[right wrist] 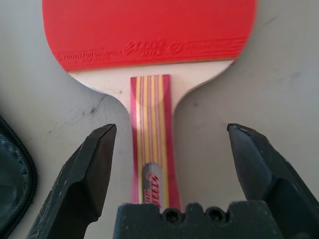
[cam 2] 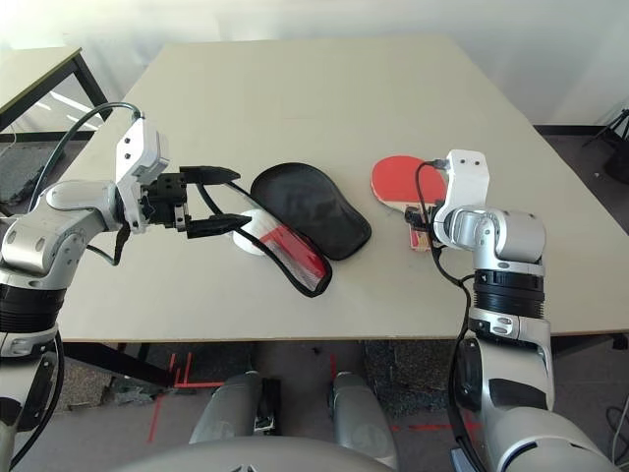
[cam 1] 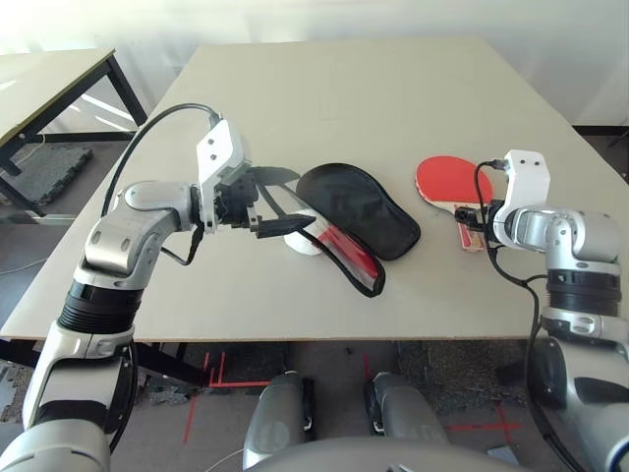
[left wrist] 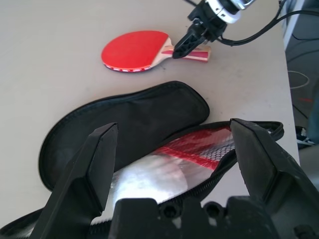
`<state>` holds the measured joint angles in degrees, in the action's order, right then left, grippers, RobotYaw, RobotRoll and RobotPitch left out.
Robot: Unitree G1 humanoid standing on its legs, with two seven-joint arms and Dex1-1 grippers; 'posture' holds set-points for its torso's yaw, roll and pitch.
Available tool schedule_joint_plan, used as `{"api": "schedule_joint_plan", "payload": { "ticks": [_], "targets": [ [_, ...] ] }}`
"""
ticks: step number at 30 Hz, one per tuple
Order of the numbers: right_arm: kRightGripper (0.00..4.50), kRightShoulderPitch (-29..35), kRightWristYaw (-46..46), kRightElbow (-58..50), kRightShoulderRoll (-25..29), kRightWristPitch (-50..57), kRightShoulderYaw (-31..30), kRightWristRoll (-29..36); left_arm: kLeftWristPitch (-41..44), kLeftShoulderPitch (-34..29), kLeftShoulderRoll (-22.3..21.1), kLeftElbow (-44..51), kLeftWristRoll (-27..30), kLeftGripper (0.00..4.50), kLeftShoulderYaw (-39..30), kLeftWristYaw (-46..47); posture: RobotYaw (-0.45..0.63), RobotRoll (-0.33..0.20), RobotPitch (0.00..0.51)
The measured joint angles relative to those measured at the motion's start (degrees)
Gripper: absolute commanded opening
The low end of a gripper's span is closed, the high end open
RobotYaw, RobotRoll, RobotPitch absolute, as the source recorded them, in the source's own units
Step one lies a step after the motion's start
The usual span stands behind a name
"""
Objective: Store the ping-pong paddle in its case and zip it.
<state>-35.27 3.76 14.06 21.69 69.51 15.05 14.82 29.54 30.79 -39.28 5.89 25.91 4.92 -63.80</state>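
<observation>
Right wrist view: ping-pong paddle (right wrist: 149, 45) handle lies between the open right gripper (right wrist: 169, 144) fingers.

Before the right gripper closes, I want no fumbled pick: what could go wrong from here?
The right gripper stands open astride the ping-pong paddle's handle, which lies flat on the table; the fingers may scrape the tabletop or pinch it off-centre, so the paddle swivels. The case gapes just partly, and the open left gripper isn't holding it, so it could slide at insertion.
</observation>
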Motion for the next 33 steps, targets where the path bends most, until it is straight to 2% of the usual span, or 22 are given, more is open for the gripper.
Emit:
{"api": "schedule_joint_plan", "payload": {
  "ticks": [7,8,16,23,28,33],
  "targets": [
    [1.13,-0.78,0.98,1.62,-0.57,-1.05,-0.58,-0.51,-1.29,-0.31,0.01,-1.38,-0.75,4.5,0.28,-0.6,0.08,0.0,0.048],
    [1.04,-0.82,1.07,1.61,-0.57,-0.96,-0.57,-0.49,-1.34,-0.42,0.01,-1.79,-0.85,4.5,0.28,-0.6,0.08,0.0,0.048],
    [1.04,-1.02,3.7,-3.38,-0.15,1.51,-1.05,0.23,-0.63,-1.45,-0.39,-1.71,-1.12,4.5,0.27,-0.58,0.06,0.0,0.051],
    [1.04,-4.41,6.91,-9.01,0.3,5.03,-3.64,1.41,1.54,-1.17,-1.04,-0.14,-1.09,4.5,0.27,-0.54,0.07,0.0,0.053],
    [1.04,-6.06,9.64,-14.16,-1.24,10.2,-8.35,3.59,2.75,0.18,-1.1,0.24,-1.04,4.5,0.26,-0.54,0.08,0.0,0.052],
    [1.04,-6.05,12.01,-14.88,-2.2,10.92,-13.72,4.55,2.94,0.16,-1.1,0.24,-1.04,4.5,0.24,-0.54,0.09,0.0,0.054]
  ]
}}
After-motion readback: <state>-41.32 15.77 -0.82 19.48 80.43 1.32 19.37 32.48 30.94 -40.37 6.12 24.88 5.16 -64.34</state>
